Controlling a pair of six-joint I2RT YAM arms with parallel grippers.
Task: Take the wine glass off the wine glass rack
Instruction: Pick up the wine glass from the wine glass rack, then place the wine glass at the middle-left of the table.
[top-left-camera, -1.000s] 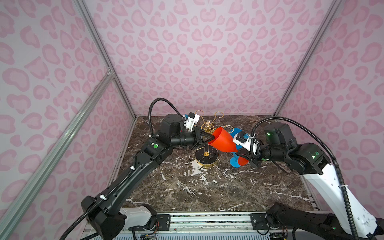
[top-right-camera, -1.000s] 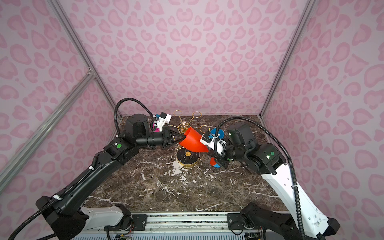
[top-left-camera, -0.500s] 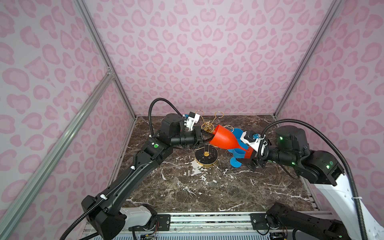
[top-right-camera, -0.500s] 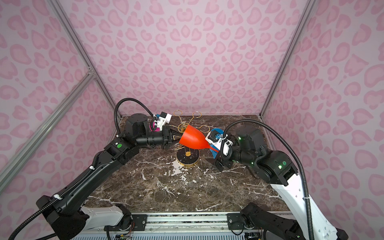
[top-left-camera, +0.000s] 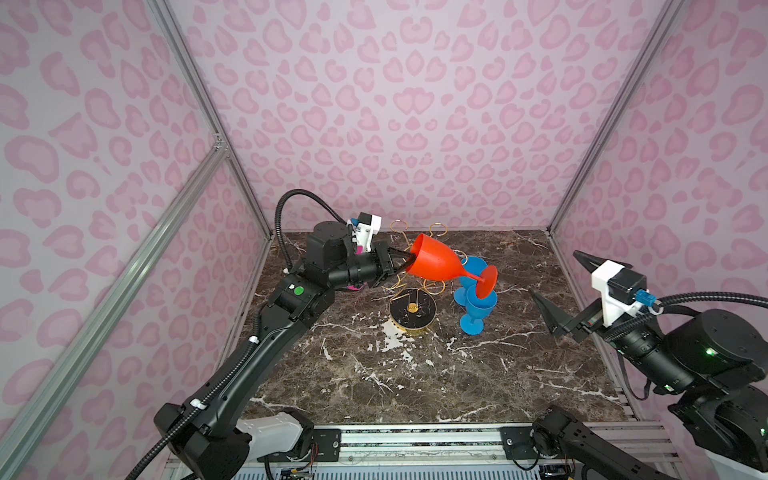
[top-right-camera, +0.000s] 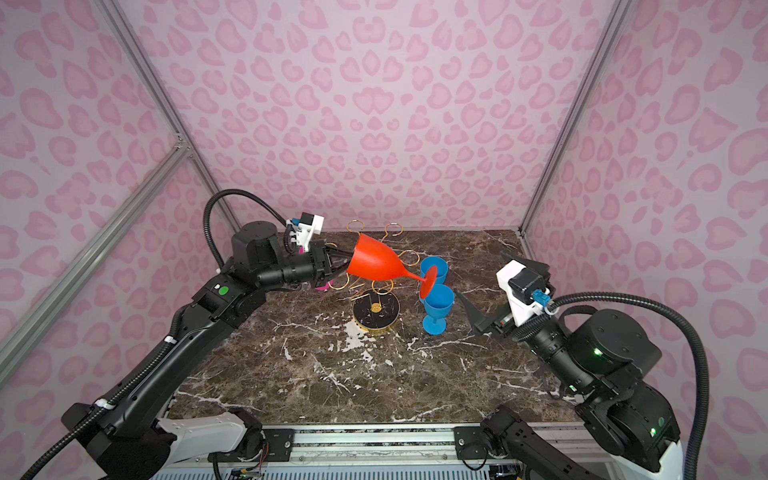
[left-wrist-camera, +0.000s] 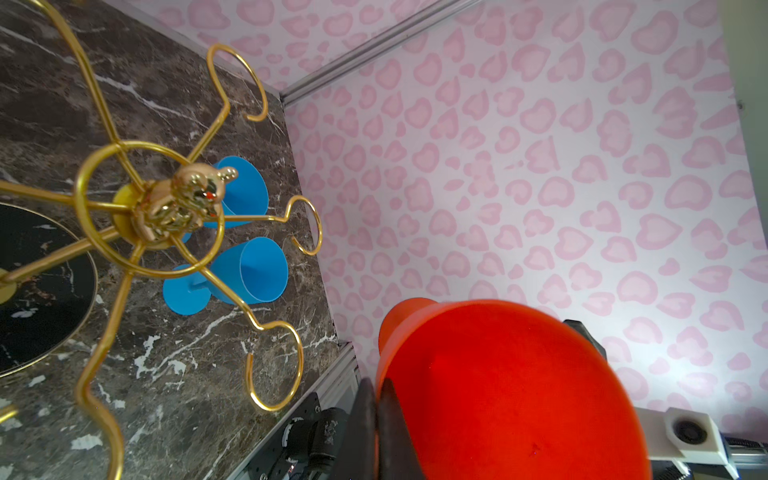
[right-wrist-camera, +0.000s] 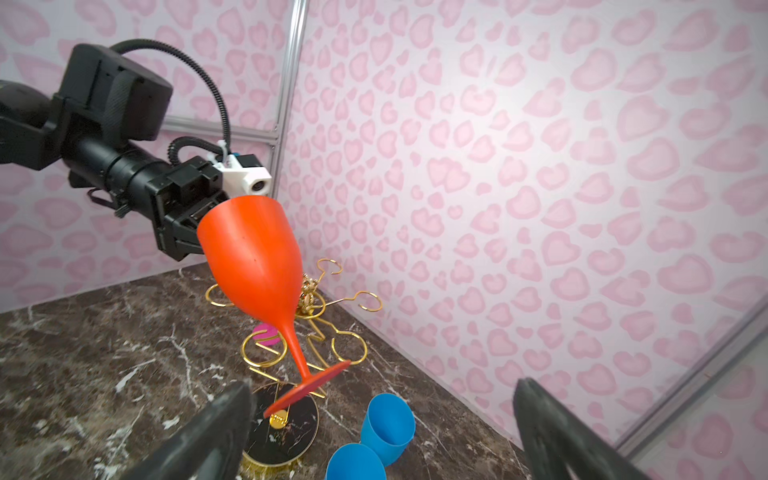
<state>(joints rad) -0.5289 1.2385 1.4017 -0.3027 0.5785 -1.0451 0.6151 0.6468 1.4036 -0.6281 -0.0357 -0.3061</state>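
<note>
The red wine glass (top-left-camera: 436, 262) (top-right-camera: 376, 262) hangs tilted on its side in the air above the rack, foot pointing right. My left gripper (top-left-camera: 402, 266) (top-right-camera: 341, 264) (left-wrist-camera: 376, 419) is shut on its rim, one finger inside the bowl (left-wrist-camera: 498, 374) and one outside. The gold wire wine glass rack (top-left-camera: 412, 311) (top-right-camera: 376, 309) (left-wrist-camera: 158, 208) (right-wrist-camera: 307, 299) stands on its round black base below the glass (right-wrist-camera: 253, 257). My right gripper (top-left-camera: 555, 272) (top-right-camera: 482, 276) (right-wrist-camera: 382, 384) is wide open and empty, well to the right of the glass's foot.
Two blue glasses (top-left-camera: 478, 307) (top-left-camera: 473, 266) (top-right-camera: 438, 303) (right-wrist-camera: 388, 419) stand upright just right of the rack's base. A pink object (right-wrist-camera: 266, 332) lies to the left of the rack, under the left arm. Pink patterned walls and metal posts close in the marble table (top-left-camera: 415, 382).
My right gripper let go of the red glass's foot, opened wide and pulled back to the right. The left gripper kept the rim, and the glass tipped flatter.
</note>
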